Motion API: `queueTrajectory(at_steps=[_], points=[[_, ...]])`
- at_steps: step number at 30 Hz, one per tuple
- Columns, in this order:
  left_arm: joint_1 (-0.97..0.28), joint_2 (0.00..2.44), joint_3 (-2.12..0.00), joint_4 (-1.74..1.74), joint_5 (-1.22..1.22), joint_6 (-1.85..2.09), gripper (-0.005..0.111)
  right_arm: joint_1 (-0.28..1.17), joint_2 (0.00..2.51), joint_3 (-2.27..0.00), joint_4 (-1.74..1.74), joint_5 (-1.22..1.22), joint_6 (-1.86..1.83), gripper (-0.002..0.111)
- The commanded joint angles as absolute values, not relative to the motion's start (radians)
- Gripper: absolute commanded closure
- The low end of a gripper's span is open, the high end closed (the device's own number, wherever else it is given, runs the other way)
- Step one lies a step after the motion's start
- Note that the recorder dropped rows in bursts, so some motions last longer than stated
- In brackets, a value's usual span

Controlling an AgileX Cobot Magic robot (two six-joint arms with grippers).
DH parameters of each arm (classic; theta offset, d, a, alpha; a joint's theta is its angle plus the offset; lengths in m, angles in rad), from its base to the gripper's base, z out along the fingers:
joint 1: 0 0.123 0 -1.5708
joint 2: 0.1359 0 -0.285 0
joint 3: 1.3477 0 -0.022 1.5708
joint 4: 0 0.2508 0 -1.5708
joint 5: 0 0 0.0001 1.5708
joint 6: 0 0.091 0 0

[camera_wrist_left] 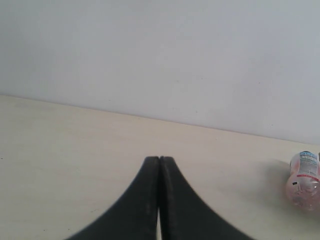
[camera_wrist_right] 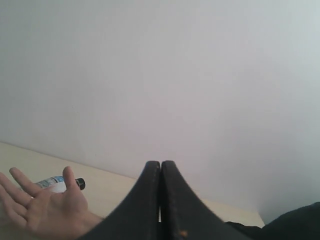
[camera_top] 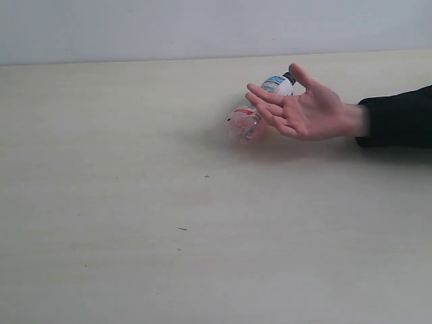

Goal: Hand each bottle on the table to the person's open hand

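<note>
Scanning table (camera_top: 135, 236): one bottle (camera_top: 247, 123) in view, no others seen.
hand (camera_top: 307, 111): open, palm up, empty; overlaps bottle in exterior view, contact unclear.
left gripper (camera_wrist_left: 159, 159): closed, empty, apart from bottle.
right gripper (camera_wrist_right: 160, 162): closed, empty.
bottle: black cap, on its side on table, not handed over.
remaining: grasp, lift, deliver; looks barely started.

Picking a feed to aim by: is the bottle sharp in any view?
Exterior view: bottle soft, partly behind the hand, faint shadow under it; left wrist view: blurry at the frame edge; right wrist view: only its cap end shows.
</note>
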State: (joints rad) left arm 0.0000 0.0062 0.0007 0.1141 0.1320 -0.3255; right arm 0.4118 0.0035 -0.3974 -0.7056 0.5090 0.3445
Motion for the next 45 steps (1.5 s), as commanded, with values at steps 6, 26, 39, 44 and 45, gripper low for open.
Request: queueTrajectory(at_steps=[6, 26, 39, 44, 45], points=[[0.002, 0.0, 0.0, 0.116, 0.128, -0.325, 0.107, 0.445, 0.013, -0.393, -0.781, 0.577, 0.43, 0.108], [0.002, 0.0, 0.0, 0.116, 0.128, -0.325, 0.107, 0.471, 0.105, -0.421, -0.628, 0.58, 0.475, 0.108], [0.002, 0.0, 0.0, 0.116, 0.128, -0.325, 0.107, 0.471, 0.0, -0.421, -0.601, 0.634, 0.475, 0.108], [0.002, 0.0, 0.0, 0.116, 0.128, -0.325, 0.107, 0.471, 0.0, -0.421, -0.601, 0.636, 0.475, 0.108], [0.002, 0.0, 0.0, 0.116, 0.128, -0.325, 0.107, 0.471, 0.0, -0.421, -0.601, 0.636, 0.475, 0.108]])
